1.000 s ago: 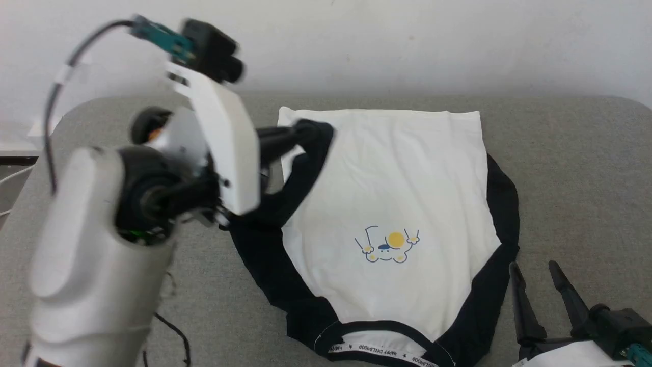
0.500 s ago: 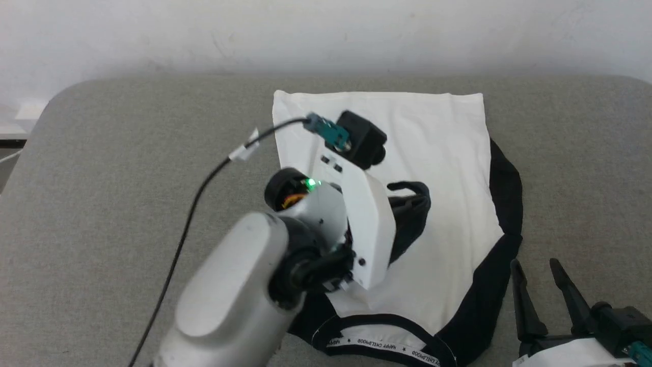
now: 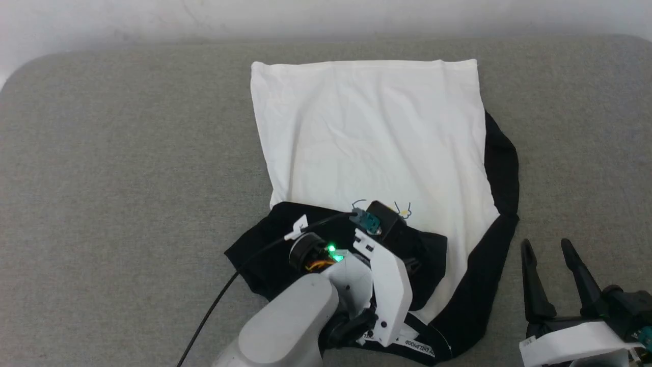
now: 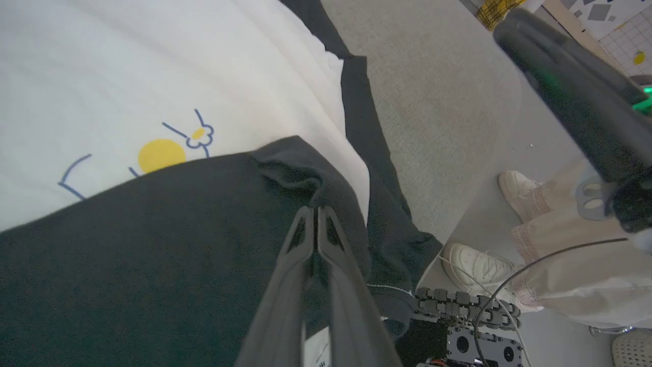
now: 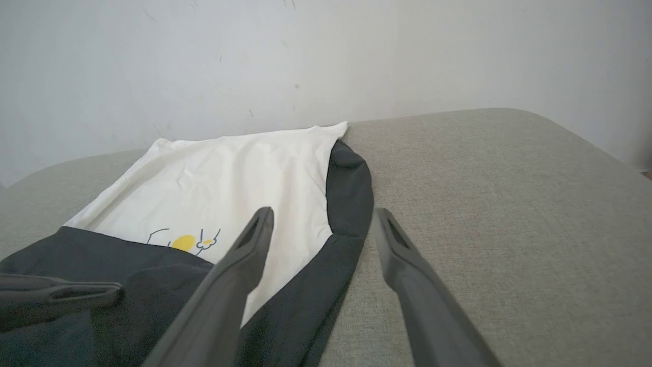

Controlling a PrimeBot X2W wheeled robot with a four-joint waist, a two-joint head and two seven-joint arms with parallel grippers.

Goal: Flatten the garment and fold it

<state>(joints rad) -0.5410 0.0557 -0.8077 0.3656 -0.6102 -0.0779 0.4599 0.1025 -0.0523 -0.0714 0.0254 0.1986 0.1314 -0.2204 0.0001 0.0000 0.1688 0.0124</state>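
Note:
The garment (image 3: 377,137) lies flat on the grey table (image 3: 127,153), hem at the far side, collar and lettered neck tape (image 3: 415,346) nearest me. Its left black sleeve (image 3: 265,255) is folded in over the chest and partly covers the cartoon print (image 4: 160,153). My left gripper (image 4: 316,210) is shut on that sleeve's bunched edge, low over the shirt; in the head view its dark fingertips show just right of my white wrist (image 3: 382,275) bracket. The right black sleeve (image 3: 501,168) lies along the shirt's right side. My right gripper (image 3: 547,250) rests open just right of it, holding nothing.
Bare grey table surface stretches wide on the left and right (image 3: 586,127) of the shirt. A white wall (image 5: 305,61) stands behind the far edge. In the left wrist view, a person's pale shoes (image 4: 476,265) stand on the floor beyond the table's rounded corner.
My left arm swept from the shirt's far left toward me and rightward, carrying the black sleeve across onto the chest. The head camera tilted down. The right gripper stayed put.

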